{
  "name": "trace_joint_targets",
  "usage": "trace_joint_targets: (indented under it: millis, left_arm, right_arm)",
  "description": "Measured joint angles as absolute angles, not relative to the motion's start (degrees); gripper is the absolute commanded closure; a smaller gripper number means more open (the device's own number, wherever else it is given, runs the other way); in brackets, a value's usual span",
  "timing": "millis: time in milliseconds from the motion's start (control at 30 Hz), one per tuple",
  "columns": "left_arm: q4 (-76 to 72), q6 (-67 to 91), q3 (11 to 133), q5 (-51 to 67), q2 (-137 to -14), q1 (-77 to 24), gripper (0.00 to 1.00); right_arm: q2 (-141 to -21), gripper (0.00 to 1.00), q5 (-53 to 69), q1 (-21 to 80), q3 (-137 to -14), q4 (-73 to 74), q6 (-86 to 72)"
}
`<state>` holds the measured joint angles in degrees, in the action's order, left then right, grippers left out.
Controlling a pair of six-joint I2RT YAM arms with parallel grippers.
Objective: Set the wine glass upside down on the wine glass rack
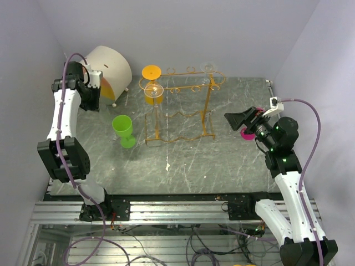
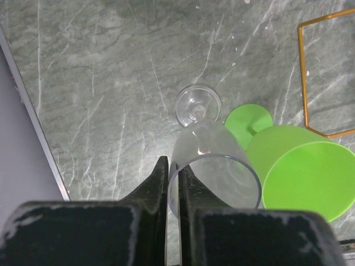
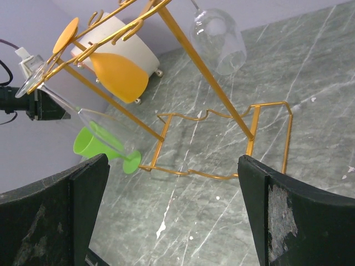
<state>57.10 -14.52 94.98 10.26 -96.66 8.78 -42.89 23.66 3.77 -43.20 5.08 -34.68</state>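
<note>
Black fingers (image 2: 158, 183) of the left gripper (image 2: 172, 166) are pressed together on the rim of the clear wine glass (image 2: 211, 149): one finger is outside the bowl wall and the other inside it. The held glass is seen from the rim down, with its round foot at the far end of the bowl. Whether the foot touches the table (image 1: 222, 166) cannot be told.

Just beside the held glass, on its right, the green glass (image 2: 305, 172) stands upright on the table, its foot next to the clear foot.

To the right of both, the wine glass rack (image 3: 206, 77) stands near the middle of the table. An orange glass (image 3: 119, 75) hangs upside down at the rack's left end. A second clear glass (image 3: 219, 39) hangs upside down at its right end.

A white drum (image 1: 108, 69) occupies the far left corner of the table.

The right gripper (image 3: 173, 160) is spread wide and holds nothing. It hangs near the table's right edge, pointed toward the rack. A pink object (image 1: 244, 133) is partly hidden behind it.
</note>
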Motion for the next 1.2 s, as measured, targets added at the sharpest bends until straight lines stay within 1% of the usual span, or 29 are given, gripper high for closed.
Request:
trace_joint_targets:
  millis: [167, 367, 467, 533, 600, 667, 733, 767, 833, 933, 1033, 1200]
  left_arm:
    - [62.11, -15.44, 98.96, 9.87, -95.29, 8.78, 0.93]
    - [68.60, -17.87, 111.55, 5.13, -86.17, 8.78, 0.93]
    - [69.84, -18.68, 119.15, 3.38, -80.51, 8.78, 0.93]
    - [69.19, -18.83, 121.54, 3.27, -76.79, 8.78, 0.93]
    - [67.75, -18.94, 120.73, 4.32, -72.60, 8.78, 0.93]
    - [64.10, -19.09, 116.42, 6.39, -67.11, 8.80, 0.93]
    - [58.85, -19.07, 109.47, 8.88, -60.88, 8.78, 0.93]
    - [56.45, -19.07, 105.93, 10.24, -57.87, 8.78, 0.93]
    - [53.39, -19.07, 102.72, 12.60, -54.26, 8.78, 0.93]
    - [46.68, -18.83, 99.37, 16.36, -51.72, 8.78, 0.93]
    - [40.07, -17.89, 94.72, 19.73, -49.82, 8.78, 0.93]
    - [34.33, -16.12, 94.08, 22.79, -49.67, 8.82, 0.93]
  right_arm:
    - [-42.85, 0.00, 26.98, 3.77, -44.34, 5.39, -34.39]
    - [-42.65, 0.00, 30.70, 4.64, -51.27, 8.32, -33.95]
    - [-42.46, 0.00, 32.40, 5.69, -54.04, 7.44, -37.23]
    - [-42.76, 0.00, 32.60, 6.17, -55.11, 6.57, -44.03]
    - [-44.14, 0.00, 33.69, 6.28, -56.71, 6.79, -51.75]
    - [-47.00, 0.00, 35.59, 6.39, -60.01, 6.98, -59.79]
    - [-49.17, 0.00, 36.95, 6.50, -61.93, 4.58, -67.61]
    - [-49.65, 0.02, 37.17, 6.55, -62.11, 2.63, -72.12]
    - [-50.43, 0.08, 37.39, 6.61, -63.64, 1.48, -78.46]
    - [-55.18, 0.11, 37.76, 8.01, -73.93, 2.15, -85.14]
    - [-60.10, 0.14, 35.77, 12.43, -83.94, 3.75, -88.14]
    - [-70.17, 0.18, 27.66, 27.33, -98.35, 8.84, -89.03]
